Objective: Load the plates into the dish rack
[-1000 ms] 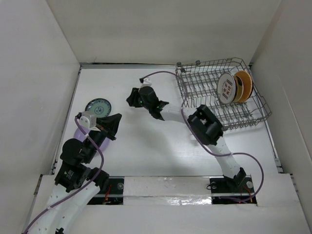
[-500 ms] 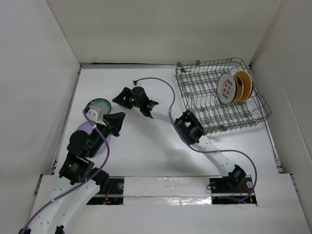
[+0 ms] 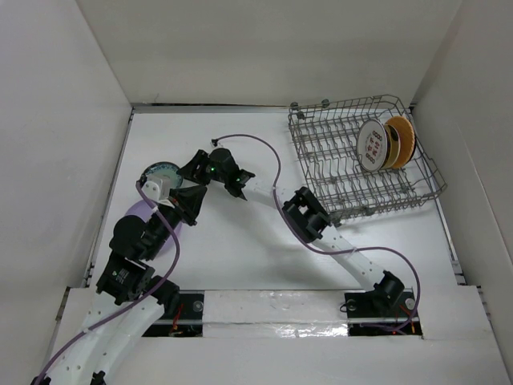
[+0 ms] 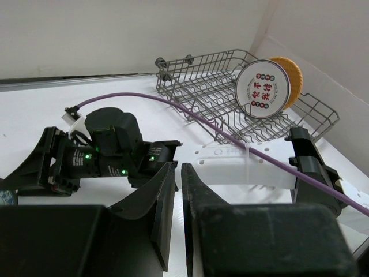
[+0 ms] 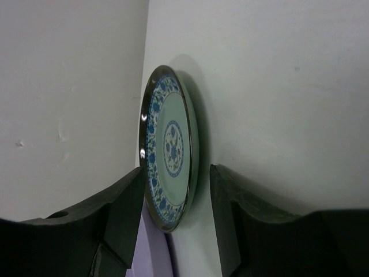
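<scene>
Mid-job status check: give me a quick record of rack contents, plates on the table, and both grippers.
Rack: dish rack holds three upright plates, the white plate with red marks, a yellow-and-black plate and the orange plate
On table: teal patterned plate; lavender plate, partly under the left arm
Right gripper: open, lined up on the teal patterned plate
Left gripper: shut, empty

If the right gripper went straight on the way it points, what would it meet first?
The teal patterned plate. In the right wrist view it lies directly ahead of the right gripper, its rim lined up between the open fingers. Depth is unclear, but nothing shows in between.
</scene>
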Available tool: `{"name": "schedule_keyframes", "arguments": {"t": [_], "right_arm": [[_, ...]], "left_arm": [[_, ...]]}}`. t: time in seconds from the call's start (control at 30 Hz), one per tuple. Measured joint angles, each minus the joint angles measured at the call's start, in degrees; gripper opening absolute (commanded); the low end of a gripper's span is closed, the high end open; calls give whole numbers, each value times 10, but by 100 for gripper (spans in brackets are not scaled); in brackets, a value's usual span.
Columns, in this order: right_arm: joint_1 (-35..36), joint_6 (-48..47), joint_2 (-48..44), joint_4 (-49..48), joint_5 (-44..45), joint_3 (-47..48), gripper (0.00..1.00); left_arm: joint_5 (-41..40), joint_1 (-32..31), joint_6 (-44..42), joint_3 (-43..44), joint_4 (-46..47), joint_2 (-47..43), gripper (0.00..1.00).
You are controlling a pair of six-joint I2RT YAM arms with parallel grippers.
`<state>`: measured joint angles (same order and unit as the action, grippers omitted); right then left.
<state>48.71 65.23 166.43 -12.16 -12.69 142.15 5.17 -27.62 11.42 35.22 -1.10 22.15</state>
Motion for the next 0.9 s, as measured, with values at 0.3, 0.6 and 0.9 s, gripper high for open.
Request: {"name": "schedule_keyframes", "arguments": {"t": [0.3,0.6,0.9], "right_arm": [[16,16,4,10,-2,3,43],[20,34,-19,-40,9,-69,14],[20,56,-59,-127,14,-167,4]], "left_arm": [[6,0,0,0,0,-21,9],[4,0,0,0,0,-56,10],[4,0,0,0,0,-59,10]]}}
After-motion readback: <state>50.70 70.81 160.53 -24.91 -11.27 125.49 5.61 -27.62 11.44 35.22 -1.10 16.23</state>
